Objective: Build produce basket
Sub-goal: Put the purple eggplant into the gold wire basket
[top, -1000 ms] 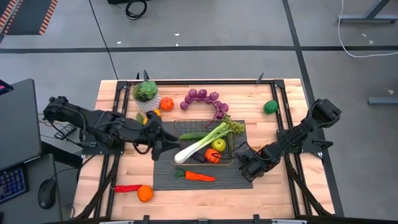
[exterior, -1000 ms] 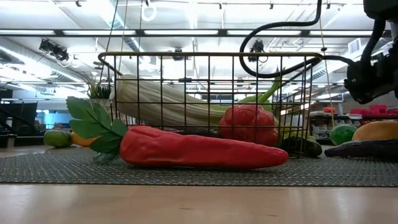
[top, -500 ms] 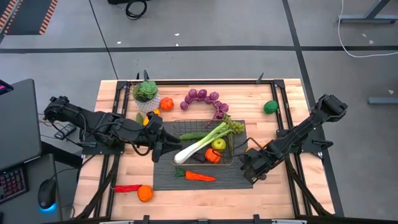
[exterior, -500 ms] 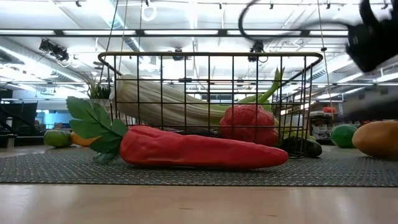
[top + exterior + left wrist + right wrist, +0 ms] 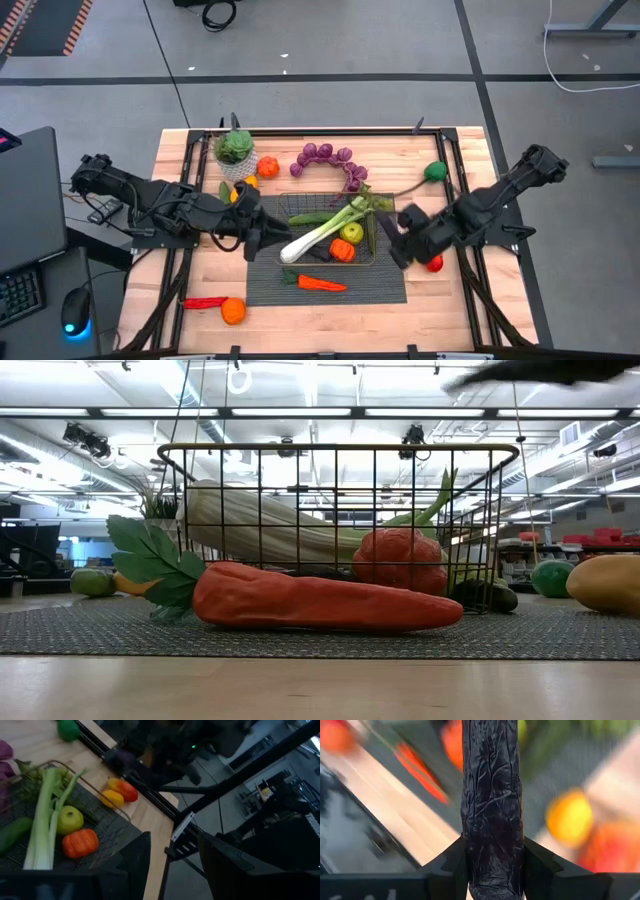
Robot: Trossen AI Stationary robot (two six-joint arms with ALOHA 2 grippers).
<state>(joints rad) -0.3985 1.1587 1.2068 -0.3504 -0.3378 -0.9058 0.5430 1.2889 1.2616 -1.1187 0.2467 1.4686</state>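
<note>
Wood table (image 5: 440, 300) w/ dark mat (image 5: 262, 290), grey floor. Basket (image 5: 366, 262) long axis left-right. Right gripper (image 5: 491, 870) pinches eggplant (image 5: 491, 795); left gripper (image 5: 172, 865) jaws apart, empty.

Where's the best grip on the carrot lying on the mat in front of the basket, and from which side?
Take the carrot across the thick middle of its orange body, coming straight down. It lies flat on the mat, clear of the basket, with both long sides exposed. Its leafy end looks too floppy to hold, and the tip tapers thin.
</note>
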